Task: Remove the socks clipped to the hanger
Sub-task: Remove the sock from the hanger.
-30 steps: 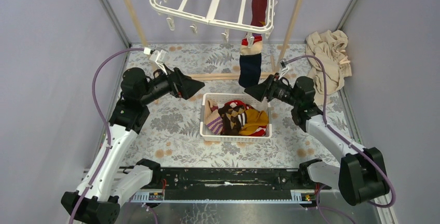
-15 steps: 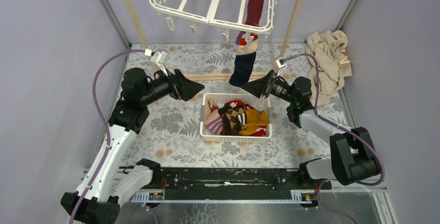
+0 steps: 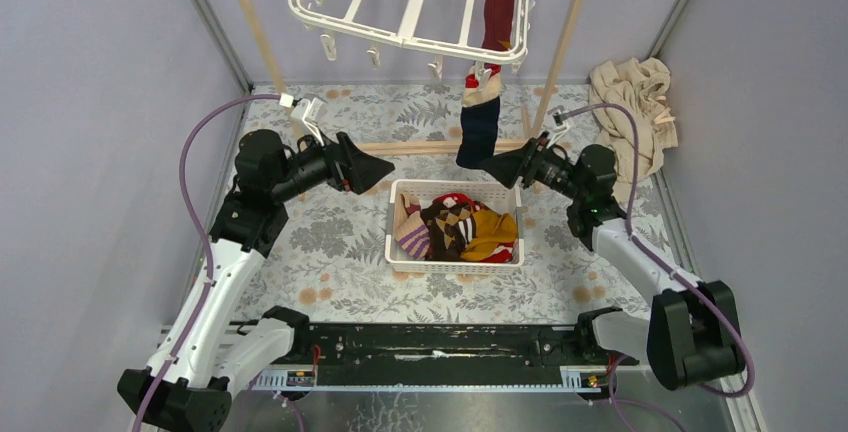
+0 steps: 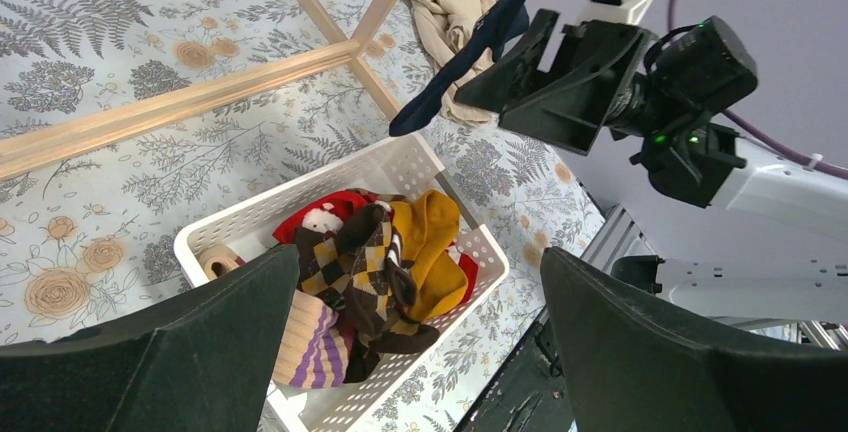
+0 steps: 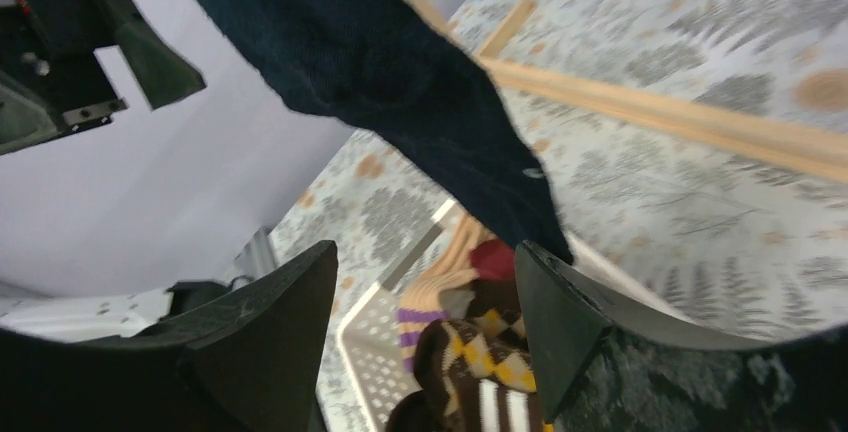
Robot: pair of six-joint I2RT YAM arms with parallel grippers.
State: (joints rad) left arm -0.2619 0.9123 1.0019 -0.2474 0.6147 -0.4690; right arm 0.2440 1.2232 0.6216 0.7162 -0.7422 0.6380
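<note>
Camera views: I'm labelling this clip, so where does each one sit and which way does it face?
Top external: above and behind the arm bases, looking down and forward at the hanger, navy sock and white basket; both arms show.
Left wrist: on the left arm, looking across the basket at the right arm; its left tool frames the bottom.
Right wrist: on the right arm, looking past the navy sock to the basket; fingers of the right tool below.
Shared: both wrist views show the sock and basket.

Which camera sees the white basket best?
The top camera: the whole basket shows, all four sides. The left wrist view is closer, but its own fingers hide the near edge. The right wrist view catches only one blurry corner.
</note>
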